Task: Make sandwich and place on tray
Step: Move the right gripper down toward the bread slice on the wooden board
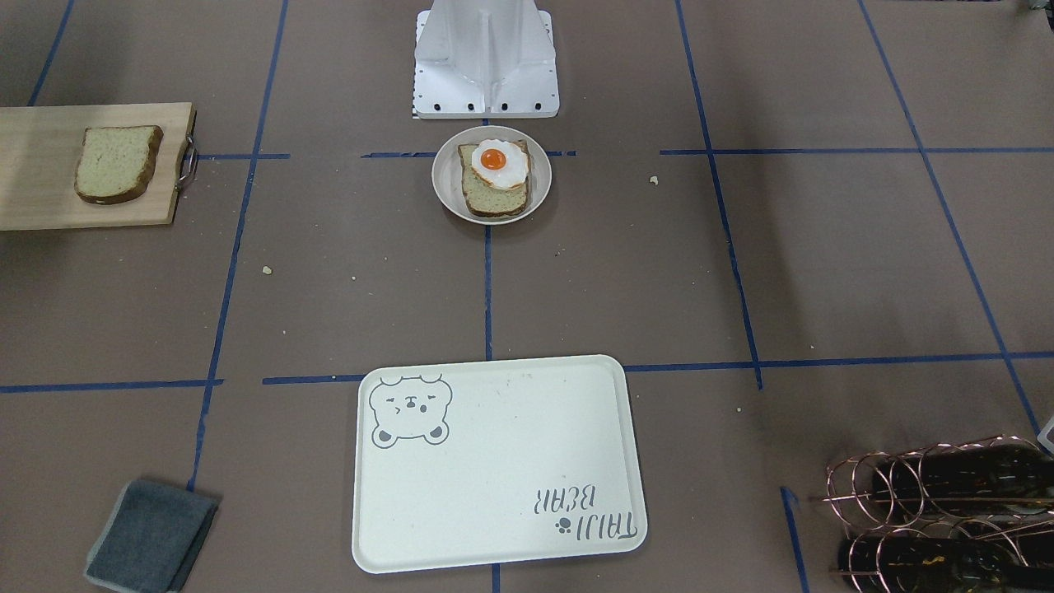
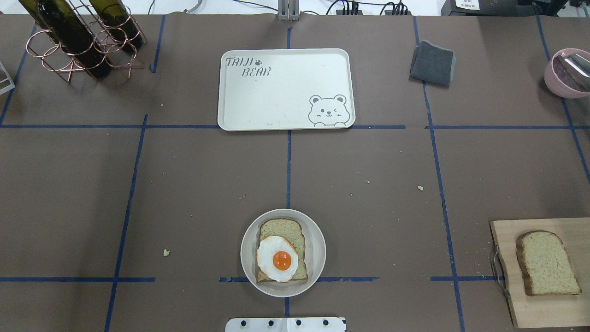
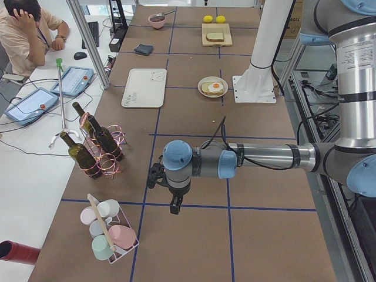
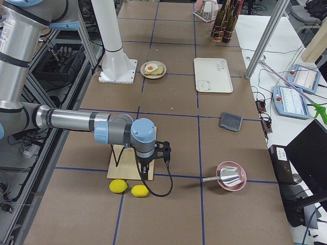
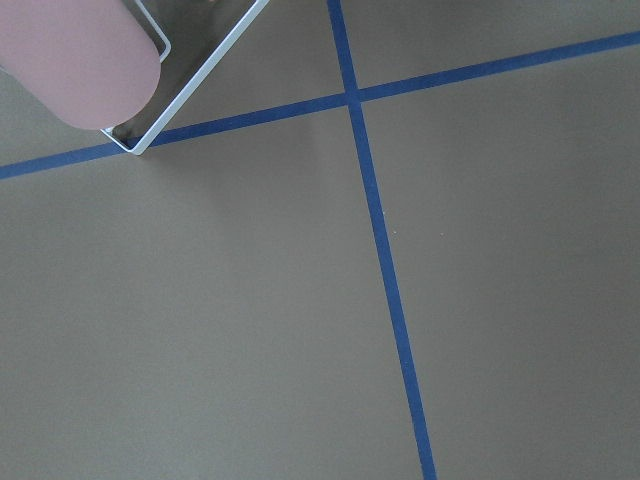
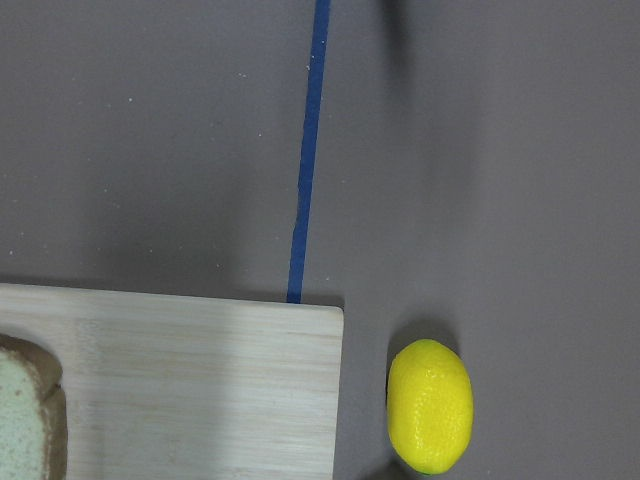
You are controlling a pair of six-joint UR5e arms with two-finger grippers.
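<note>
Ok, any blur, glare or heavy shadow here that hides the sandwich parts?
Overhead exterior: even light, white-and-orange fried egg crisp, no glare. Exterior front-facing: soft dark patches on the paper at the view's right, cream bear-print tray evenly lit. Right wrist-mounted: yellow lemon sharp, faint shadow band above it. Nothing hidden.

Matt paper, grainy wood, one glossy egg

The table point(image 2: 368, 207) is covered in matt brown paper crossed by smooth blue tape point(image 2: 288, 161). At top centre, the cream tray point(image 2: 276, 92) looks like smooth matt plastic. The bread slice point(image 2: 281, 228) is rough and porous, and the egg point(image 2: 276, 258) glossy. At lower right, the cutting board point(image 2: 553, 309) shows pale wood grain and has a metal handle point(image 2: 497, 272). The cloth point(image 2: 432, 63) is grey and soft.
</note>
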